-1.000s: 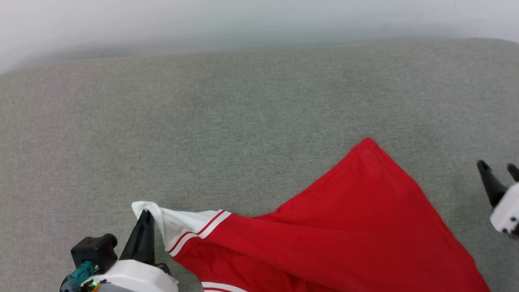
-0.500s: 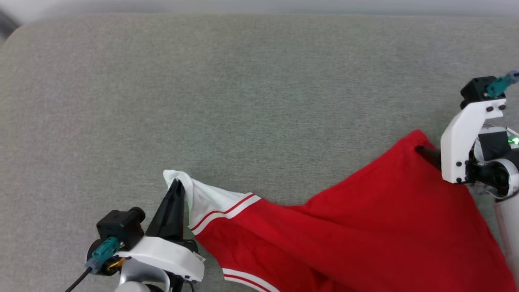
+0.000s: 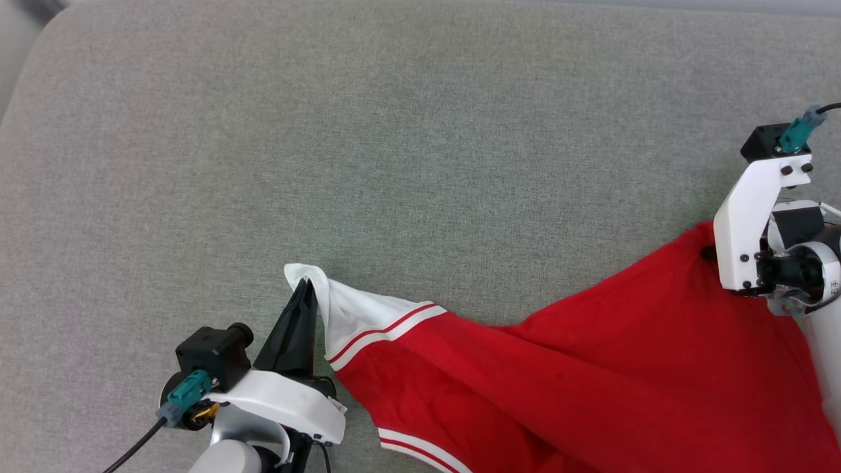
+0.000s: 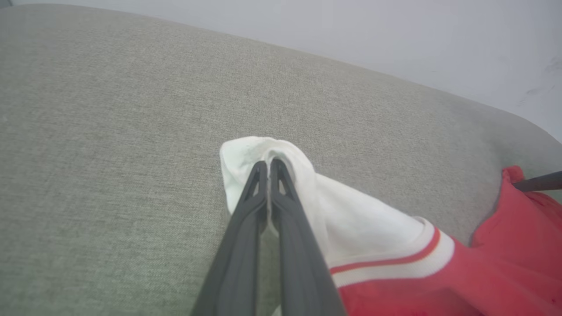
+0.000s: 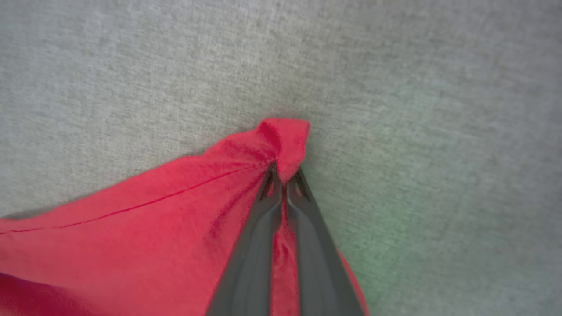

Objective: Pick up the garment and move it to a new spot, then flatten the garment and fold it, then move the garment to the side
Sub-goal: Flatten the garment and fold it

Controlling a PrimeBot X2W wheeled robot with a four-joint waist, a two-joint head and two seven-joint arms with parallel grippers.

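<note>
The garment, red with a white striped sleeve, is stretched across the lower right of the grey cushion, plain red side up. My left gripper is shut on the tip of the white sleeve at the lower left. In the left wrist view the left gripper has the white cloth wrapped over its tips. My right gripper is shut on a red corner of the garment at the right; in the head view its white wrist housing hides most of its fingers.
The grey cushion stretches wide and bare above and left of the garment. Its rounded back edge meets a pale wall in the left wrist view. A strip of pale floor shows at the upper left corner.
The right gripper came in from the far right, set down on the garment's red corner and shut on it. The head camera tilted, shifting the whole picture. The left gripper kept its hold on the sleeve.
</note>
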